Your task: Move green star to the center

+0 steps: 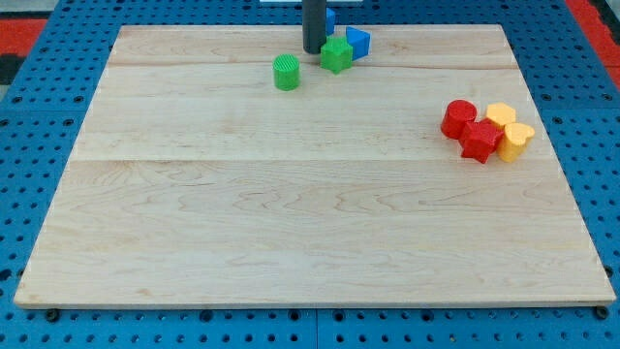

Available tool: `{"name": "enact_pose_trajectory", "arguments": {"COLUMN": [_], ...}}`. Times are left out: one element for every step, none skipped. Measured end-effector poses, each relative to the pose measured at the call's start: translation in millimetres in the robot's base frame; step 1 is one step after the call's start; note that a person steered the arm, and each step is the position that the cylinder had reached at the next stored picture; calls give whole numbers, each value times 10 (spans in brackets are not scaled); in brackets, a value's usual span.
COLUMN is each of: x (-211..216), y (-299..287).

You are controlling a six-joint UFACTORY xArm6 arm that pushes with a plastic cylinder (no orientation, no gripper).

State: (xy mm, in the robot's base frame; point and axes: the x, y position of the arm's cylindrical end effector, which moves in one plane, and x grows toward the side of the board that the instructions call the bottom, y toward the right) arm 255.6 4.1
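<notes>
The green star (336,55) sits near the view's top edge of the wooden board (291,213), a little right of the middle. My tip (314,50) stands just to the star's left, close to or touching it. A blue block (358,42) lies against the star's upper right. Another blue block (330,16) shows partly behind the rod. A green cylinder (286,73) stands to the lower left of my tip, apart from it.
At the view's right a cluster holds a red cylinder (458,118), a red star (480,140), a yellow block (501,116) and a yellow heart (516,141). A blue pegboard (39,145) surrounds the board.
</notes>
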Motion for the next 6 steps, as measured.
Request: {"name": "enact_pose_trajectory", "arguments": {"x": [-28, -398, -596, -397, 21, 445], "y": [-28, -195, -102, 152, 169, 169]}}
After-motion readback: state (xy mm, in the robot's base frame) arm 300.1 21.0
